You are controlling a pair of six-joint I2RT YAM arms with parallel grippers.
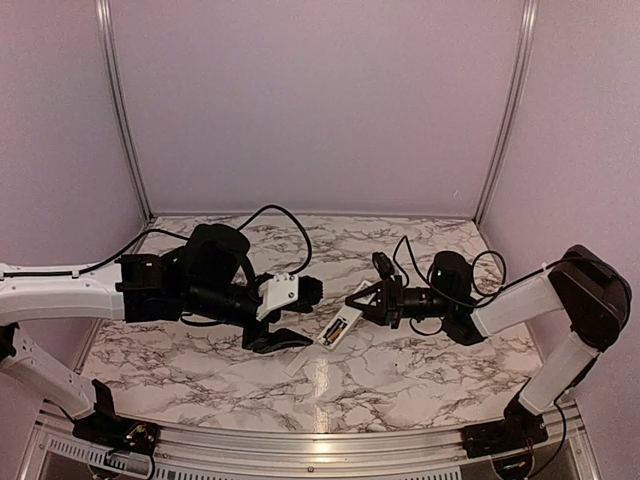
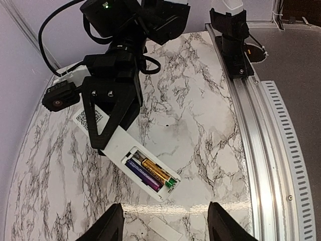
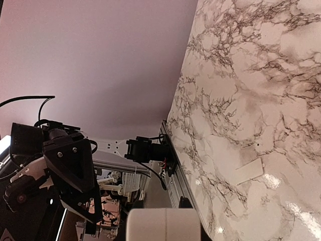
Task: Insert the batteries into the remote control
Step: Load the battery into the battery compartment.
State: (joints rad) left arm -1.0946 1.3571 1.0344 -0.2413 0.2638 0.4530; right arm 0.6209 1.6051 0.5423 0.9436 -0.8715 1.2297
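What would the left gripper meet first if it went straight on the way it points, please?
The left gripper would most likely meet the remote control first, straight ahead; depth is unclear.

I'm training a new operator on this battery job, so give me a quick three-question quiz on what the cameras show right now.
1. True or false: two batteries lie side by side in the open bay of the remote control.
2. The left tool is: A) open and empty; B) shut on a battery; C) shut on the remote.
3. Fill in: the loose cover plate lies on the ___.
Key: 1 true. 2 A. 3 the table; the right tool holds the remote.
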